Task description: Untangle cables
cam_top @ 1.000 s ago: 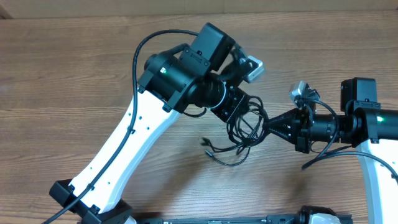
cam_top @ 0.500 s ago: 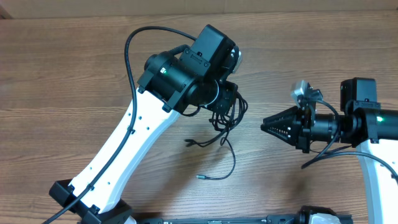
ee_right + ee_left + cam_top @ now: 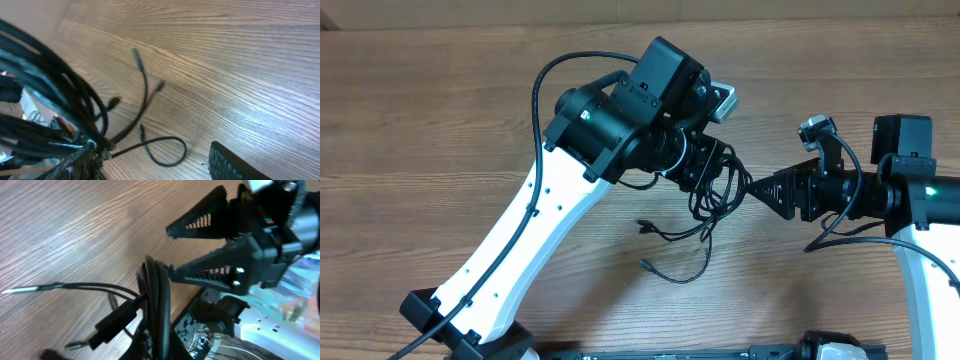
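Separation of the cables (image 3: pixel 712 190) is underway: the left gripper (image 3: pixel 704 170) is holding the tangle high above the table (image 3: pixel 440 120), apparently pinching it though its fingers are hidden. The right gripper (image 3: pixel 169 250) is reaching in with fingers spread, one touching a loop. The next move is calling for that claw to close on a single strand and draw it rightward while the left is holding firm. Half a second ago the right gripper was well apart from the tangle, which is now sitting farther right, and the loose plug ends (image 3: pixel 645 265) are lying elsewhere.
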You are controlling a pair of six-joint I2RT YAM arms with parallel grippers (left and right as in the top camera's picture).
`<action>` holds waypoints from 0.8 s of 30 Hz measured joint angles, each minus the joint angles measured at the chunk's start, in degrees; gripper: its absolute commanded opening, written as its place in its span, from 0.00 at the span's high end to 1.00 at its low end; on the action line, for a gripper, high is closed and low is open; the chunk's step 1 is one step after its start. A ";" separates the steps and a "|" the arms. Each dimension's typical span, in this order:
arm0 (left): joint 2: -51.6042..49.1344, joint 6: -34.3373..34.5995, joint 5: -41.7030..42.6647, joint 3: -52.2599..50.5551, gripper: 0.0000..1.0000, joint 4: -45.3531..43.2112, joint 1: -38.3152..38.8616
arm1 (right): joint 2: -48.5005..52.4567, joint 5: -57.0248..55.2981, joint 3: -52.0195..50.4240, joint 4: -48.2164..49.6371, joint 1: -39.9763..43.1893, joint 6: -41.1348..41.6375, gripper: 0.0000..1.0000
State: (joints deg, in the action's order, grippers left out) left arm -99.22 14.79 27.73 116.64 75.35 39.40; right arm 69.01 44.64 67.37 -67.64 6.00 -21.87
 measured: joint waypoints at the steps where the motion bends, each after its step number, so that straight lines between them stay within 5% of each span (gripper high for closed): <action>1: 0.00 -0.04 0.42 0.00 0.96 -0.02 0.00 | 0.00 -0.48 0.00 0.17 0.00 0.20 0.35; 24: 0.00 -0.37 5.38 -0.02 0.96 -2.32 4.09 | 0.00 0.31 0.00 7.32 0.00 4.74 0.31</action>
State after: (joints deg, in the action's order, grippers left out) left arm -99.22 14.41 33.10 116.62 73.03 43.48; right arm 69.01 44.95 67.37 -60.31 6.00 -17.12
